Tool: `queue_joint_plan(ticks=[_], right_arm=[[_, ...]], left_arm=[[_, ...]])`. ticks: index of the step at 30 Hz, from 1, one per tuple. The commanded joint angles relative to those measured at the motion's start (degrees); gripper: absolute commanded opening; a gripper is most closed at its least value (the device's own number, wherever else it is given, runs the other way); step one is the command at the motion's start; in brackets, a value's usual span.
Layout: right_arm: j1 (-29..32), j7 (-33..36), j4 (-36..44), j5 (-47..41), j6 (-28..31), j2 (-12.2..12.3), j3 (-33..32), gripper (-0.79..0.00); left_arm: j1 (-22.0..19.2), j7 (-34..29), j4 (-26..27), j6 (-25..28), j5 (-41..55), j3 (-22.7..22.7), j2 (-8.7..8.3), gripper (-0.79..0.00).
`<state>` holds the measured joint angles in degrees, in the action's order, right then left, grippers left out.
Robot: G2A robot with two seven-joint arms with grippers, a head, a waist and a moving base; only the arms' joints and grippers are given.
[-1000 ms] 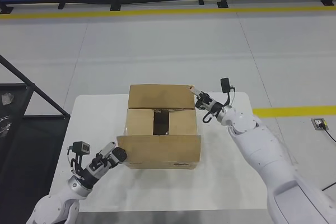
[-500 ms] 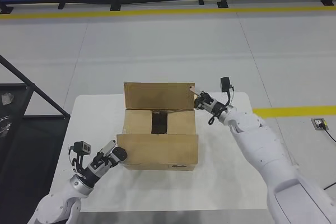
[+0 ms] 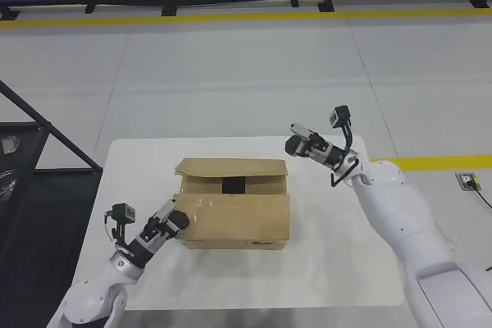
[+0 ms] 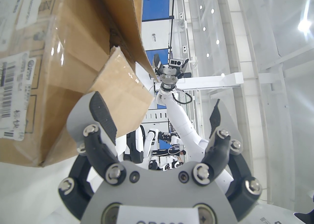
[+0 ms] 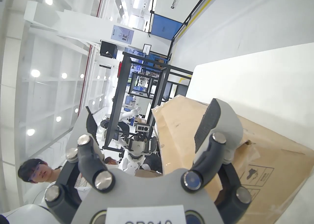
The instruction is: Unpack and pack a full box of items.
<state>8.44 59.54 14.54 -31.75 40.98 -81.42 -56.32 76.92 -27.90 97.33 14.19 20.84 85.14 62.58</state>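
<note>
The cardboard box (image 3: 234,220) sits in the middle of the white surface (image 3: 148,168), its long sides parallel to the near and far edges. Its far flap (image 3: 230,169) is folded down across the top, leaving a dark slot (image 3: 234,185) open at the centre. The wall facing the surface's left edge carries white labels (image 4: 14,82), and the long near flap sticks out from the near side of the box. The left claw (image 3: 172,223) is at the box's near-left corner, at about the height of the box's top. Its fingers (image 4: 101,114) are spread with nothing between them, and the near flap lies just past one pad; whether they touch cannot be told. The right claw (image 3: 296,138) hangs over the far edge of the surface toward its right corner, just beyond the box's far-right corner and clear of it. It too is spread wide and grips nothing, and from the right wrist one finger (image 5: 208,122) shows against the folded cardboard.
</note>
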Motion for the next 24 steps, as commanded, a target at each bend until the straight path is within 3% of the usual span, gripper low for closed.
queue_joint_plan(ticks=[1, 4, 12, 24], right_arm=[[-0.1, 2.5, 0.9, -0.3, -1.4, 0.3, -0.4, 0.0], [-0.1, 5.2, 2.1, -0.4, -5.5, 0.7, -0.8, 0.0], [0.6, 4.0, 7.0, 4.3, -16.3, 0.9, 0.6, 0.0], [6.5, 3.6, 21.6, 11.2, -24.1, 2.8, 0.5, 0.0]], left_arm=[[-0.4, 1.7, -0.1, -0.7, -1.2, -0.4, 0.13, 0.0], [-1.3, 3.7, 0.1, -1.8, -2.1, -1.2, 0.36, 0.0], [-3.0, 6.1, 0.2, -3.0, -5.2, -2.8, 0.78, 0.0], [-5.6, 8.8, -0.8, -5.0, -9.8, -5.0, 1.38, 0.0]])
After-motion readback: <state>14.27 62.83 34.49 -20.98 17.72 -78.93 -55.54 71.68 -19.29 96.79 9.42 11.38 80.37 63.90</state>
